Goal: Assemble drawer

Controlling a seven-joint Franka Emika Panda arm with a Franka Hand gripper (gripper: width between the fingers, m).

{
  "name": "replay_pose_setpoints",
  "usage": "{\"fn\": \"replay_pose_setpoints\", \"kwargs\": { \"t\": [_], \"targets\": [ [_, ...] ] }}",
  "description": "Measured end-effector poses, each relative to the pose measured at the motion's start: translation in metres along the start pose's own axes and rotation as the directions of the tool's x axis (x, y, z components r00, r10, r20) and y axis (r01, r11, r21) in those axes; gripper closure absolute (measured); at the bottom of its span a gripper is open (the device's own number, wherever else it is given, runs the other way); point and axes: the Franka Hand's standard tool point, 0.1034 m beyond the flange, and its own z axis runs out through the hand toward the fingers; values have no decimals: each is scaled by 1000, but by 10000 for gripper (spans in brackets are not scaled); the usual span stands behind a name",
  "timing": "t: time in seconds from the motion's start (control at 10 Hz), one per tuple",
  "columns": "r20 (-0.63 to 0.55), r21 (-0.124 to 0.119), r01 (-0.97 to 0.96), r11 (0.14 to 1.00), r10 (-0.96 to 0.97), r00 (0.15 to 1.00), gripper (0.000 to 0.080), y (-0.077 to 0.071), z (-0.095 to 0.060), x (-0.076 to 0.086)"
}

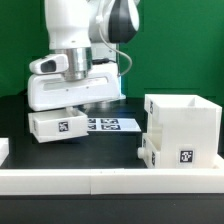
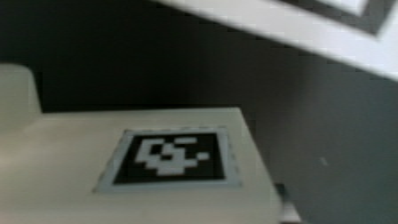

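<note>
One arm: mine, white, coming down from the upper left of the exterior view, with the hand pointing straight down at the table.
Hand state: my gripper (image 1: 68, 108) sits low, right over the small drawer box (image 1: 57, 124). I am clamped on it.
Task part: the small drawer box is left of centre in the exterior view, its tag towards the camera. In the wrist view its tagged face (image 2: 169, 158) looms close and blurred.
Other part: the drawer case (image 1: 182, 128) stands upright at the exterior view's right, well apart from my hand.
Between them: the marker board (image 1: 108, 125) lies flat.
Surface: black table (image 1: 18, 112), with a white rail (image 1: 100, 181) across the foreground.
Room: green backdrop (image 1: 180, 40).
</note>
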Motion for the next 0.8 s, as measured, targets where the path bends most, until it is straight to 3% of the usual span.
{"fn": "replay_pose_setpoints", "kwargs": {
  "t": [0.1,0.5,0.8],
  "targets": [
    [-2,4,-6,1000,6,1000,755,-8,-6,16],
    [-25,19,-1,1000,1,1000,755,-14,-27,70],
    [-22,19,29,999,-29,999,755,-14,-25,68]
  ]
}}
